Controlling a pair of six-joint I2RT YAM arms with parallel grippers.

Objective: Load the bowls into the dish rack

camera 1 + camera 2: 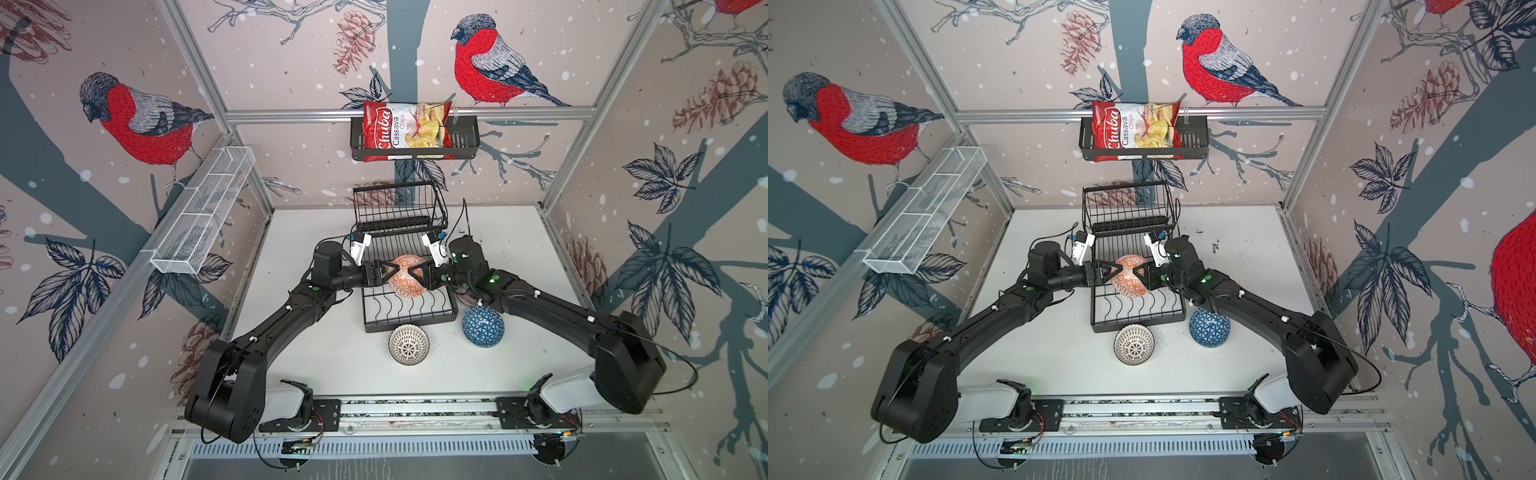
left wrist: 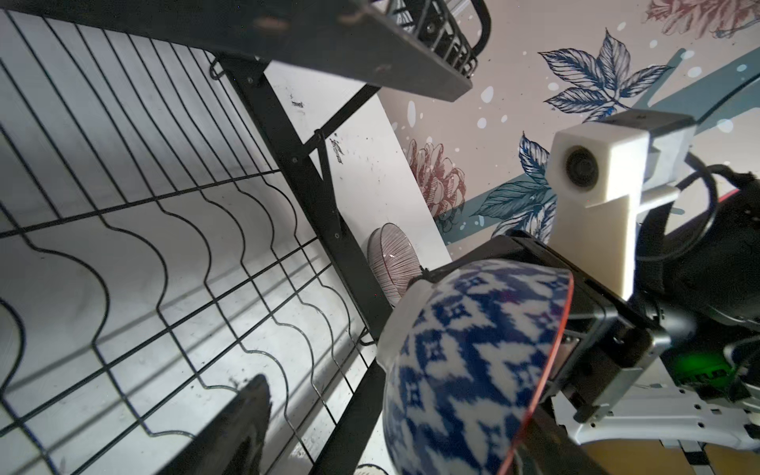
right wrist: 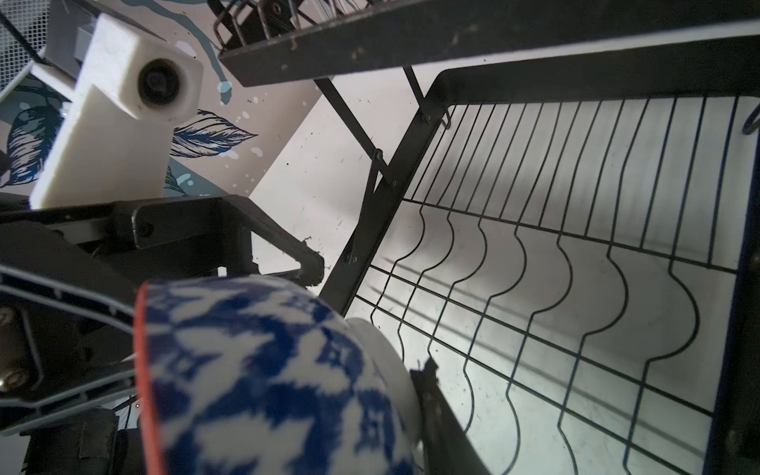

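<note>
Orange bowl (image 1: 409,289) hangs over dish rack (image 1: 409,316) lower tier | right claw (image 1: 419,275) clenched on it, left claw (image 1: 395,274) spread, clear | rack holds no bowl yet | dotted white bowl (image 1: 408,344), blue bowl (image 1: 483,326) wait on tabletop (image 1: 332,365) beside rack front

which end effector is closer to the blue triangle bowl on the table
Right. The right end effector sits on the side of the orange bowl facing the blue triangle bowl; the left end effector sits opposite, farther off.
</note>
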